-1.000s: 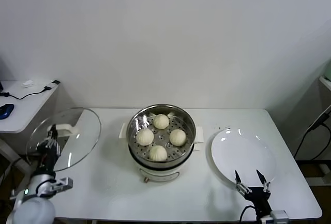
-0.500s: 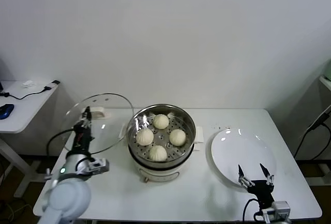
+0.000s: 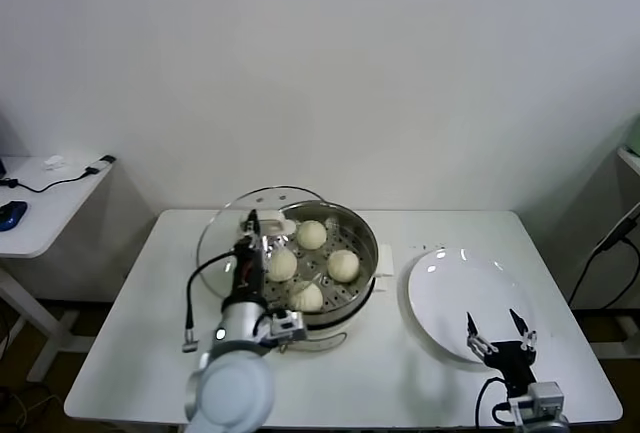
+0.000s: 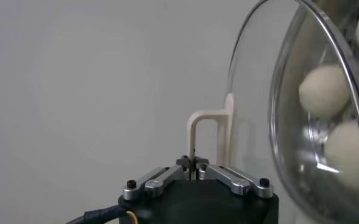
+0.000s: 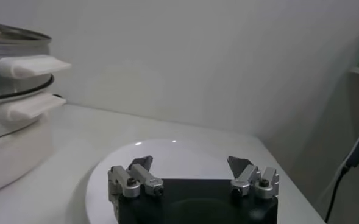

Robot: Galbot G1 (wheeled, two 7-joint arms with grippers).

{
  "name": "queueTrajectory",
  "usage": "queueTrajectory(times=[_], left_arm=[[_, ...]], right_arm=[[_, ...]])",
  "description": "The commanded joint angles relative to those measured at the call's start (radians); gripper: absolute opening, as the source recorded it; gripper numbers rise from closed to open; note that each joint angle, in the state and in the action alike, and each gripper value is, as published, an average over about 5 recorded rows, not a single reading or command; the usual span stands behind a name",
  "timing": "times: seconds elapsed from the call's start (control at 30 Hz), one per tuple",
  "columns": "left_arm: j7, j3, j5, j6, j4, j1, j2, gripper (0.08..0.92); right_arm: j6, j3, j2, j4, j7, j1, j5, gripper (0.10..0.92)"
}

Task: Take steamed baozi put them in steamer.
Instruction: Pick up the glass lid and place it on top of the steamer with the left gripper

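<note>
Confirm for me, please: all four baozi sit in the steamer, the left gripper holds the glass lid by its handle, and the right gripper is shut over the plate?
Not quite: the right gripper is open above the plate, as the right wrist view shows. The rest stands.

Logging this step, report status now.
Left gripper shut on round glass lid, tilted beside round steel steamer. Four cream-white baozi inside. Right gripper open over flat white plate.

Four steamed baozi [image 3: 312, 265], smooth cream-white domes, sit in a diamond on my steamer's perforated tray. The steamer [image 3: 365, 233], shiny steel pot on white base, stands mid-table.
</note>
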Motion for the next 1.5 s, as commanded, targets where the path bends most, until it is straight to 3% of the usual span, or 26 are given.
queueTrajectory(times=[0.03, 0.43, 1.5], left_arm=[[0.028, 0.192, 0.185, 0.043, 0.116, -0.064, -0.228, 0.129], [-0.039, 0.182, 0.228, 0.034, 0.257, -0.046, -0.305, 0.129], [-0.117, 0.089, 0.264, 0.012, 0.360, -0.032, -0.260, 0.129]], right_arm=[[0.005, 0.006, 0.009, -0.005, -0.004, -0.004, -0.021, 0.823], [0.024, 0.043, 0.035, 0.005, 0.003, -0.009, -0.021, 0.823], [0.105, 0.070, 0.070, 0.001, -0.027, -0.029, -0.061, 0.823]])
